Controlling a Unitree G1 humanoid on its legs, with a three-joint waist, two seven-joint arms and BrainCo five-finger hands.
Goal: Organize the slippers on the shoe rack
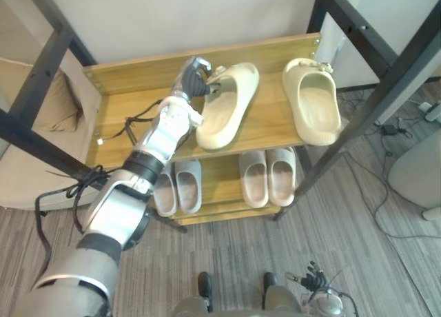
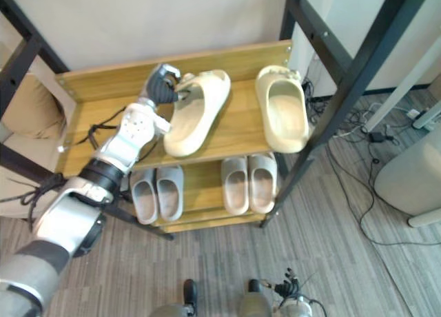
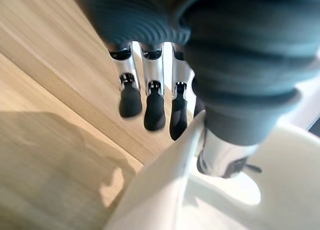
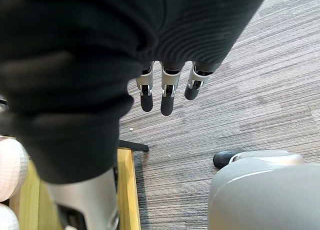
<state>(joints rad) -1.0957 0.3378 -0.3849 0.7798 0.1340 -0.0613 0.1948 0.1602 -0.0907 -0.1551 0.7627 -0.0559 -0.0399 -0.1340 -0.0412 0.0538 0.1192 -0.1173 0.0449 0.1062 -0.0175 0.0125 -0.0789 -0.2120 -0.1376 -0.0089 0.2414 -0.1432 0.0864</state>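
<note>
On the shoe rack's (image 1: 124, 103) top shelf, the left hand (image 1: 196, 74) pinches the skewed cream slipper's (image 1: 227, 114) rim, thumb inside, likely to square it with its mate (image 1: 313, 100) lying to its right. The right hand (image 4: 167, 92) hangs loose-fingered over the floor (image 4: 250, 65).

The shoe rack (image 1: 207, 65) stands on the floor (image 1: 234, 255) against the wall, with 3 shelves, one above the other. On the top shelf (image 1: 269, 124) lie 2 slippers, well apart. The left slipper (image 1: 224, 114) lies slanted near the middle, and the right slipper (image 1: 315, 103) lies by the right end, reaching the front edge. The left hand (image 1: 195, 74) is at the left slipper's far end, thumb inside the rim and fingers outside it. On the middle shelf (image 1: 220, 172) sit 2 pairs side by side: the left pair (image 1: 178, 186) and the right pair (image 1: 267, 178). A cushioned seat (image 1: 41, 103) is left of the rack, and cables (image 1: 386, 131) lie on the floor to its right. The right hand (image 4: 167, 85) hangs above the floor before the rack.
</note>
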